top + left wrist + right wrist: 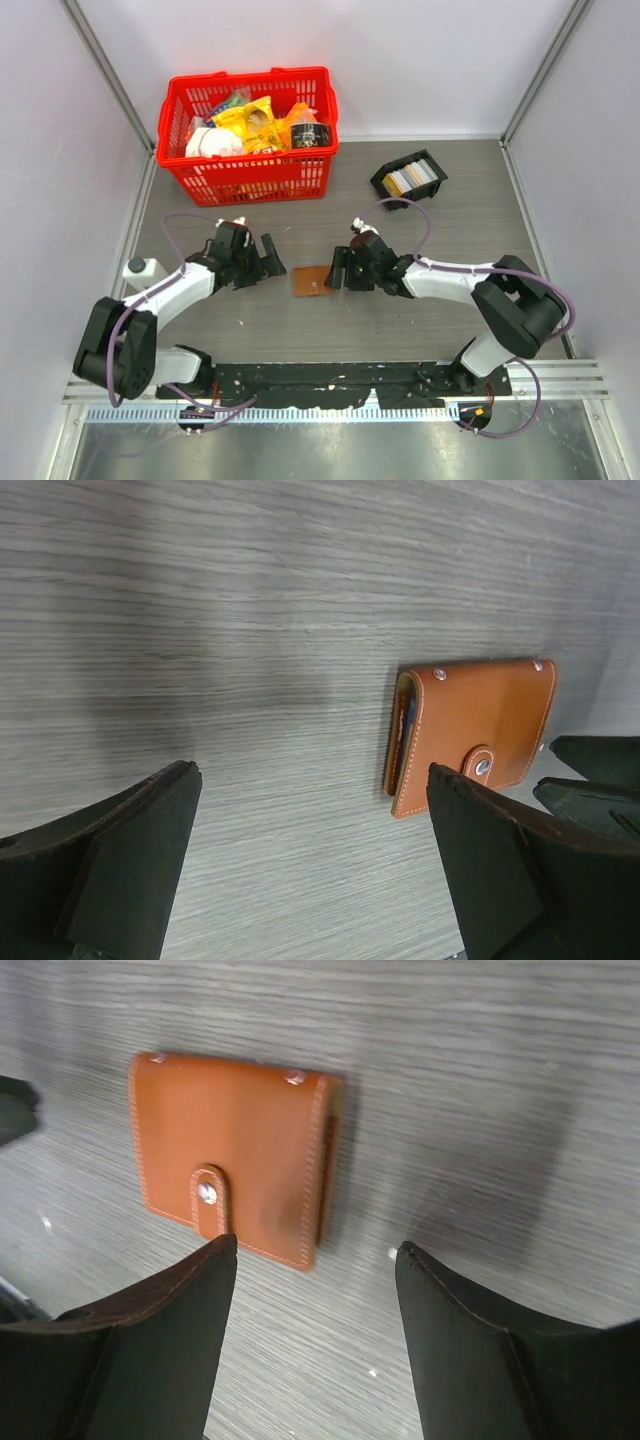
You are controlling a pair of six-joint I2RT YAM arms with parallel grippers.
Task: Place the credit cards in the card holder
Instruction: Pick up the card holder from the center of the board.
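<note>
The card holder [311, 281] is located flat on the table [450, 240], near the centre, between the two grippers. It is seen closed, with its snap tab [208, 1200] fastened over the cover. In the left wrist view, a thin blue edge is visible inside the open side of the card holder [470, 730]; what it belongs to cannot be told.

The left gripper [262, 262] is positioned just to the left of the card holder. Its fingers [120, 860] are spread wide and nothing is held between them. The right gripper [342, 268] is positioned just to the right of the card holder. Its fingers [160, 1340] are likewise spread wide and empty. In the right wrist view, the card holder [235, 1155] is seen just beyond the fingertips, apart from them.

The credit cards [411, 178] are stacked on edge in a small black tray [383, 181], placed on the far right part of the table, well apart from the card holder. Yellow-orange, white and grey edges can be distinguished.

A red basket [250, 182] filled with packaged goods is located at the far left. A small white bottle [143, 272] is placed at the left edge, beside the left arm.
</note>
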